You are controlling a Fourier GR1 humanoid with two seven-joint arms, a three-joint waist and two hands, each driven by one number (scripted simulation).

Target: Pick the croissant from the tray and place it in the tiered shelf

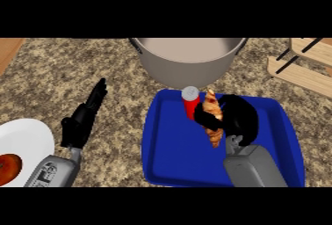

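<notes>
A golden-brown croissant (211,115) stands nearly upright over the blue tray (172,149), and my right hand (235,116) is curled round it from the right, hiding part of it. Whether the croissant still touches the tray I cannot tell. The wooden tiered shelf (304,61) shows at the upper right, beyond the tray's far corner. My left hand (84,116) lies on the counter left of the tray, fingers straight and pointing away, holding nothing.
A red can with a silver-grey top (190,103) stands on the tray just left of the croissant. A large grey pot (188,59) sits behind the tray. A white plate (26,145) with a reddish food item (8,169) is at the lower left.
</notes>
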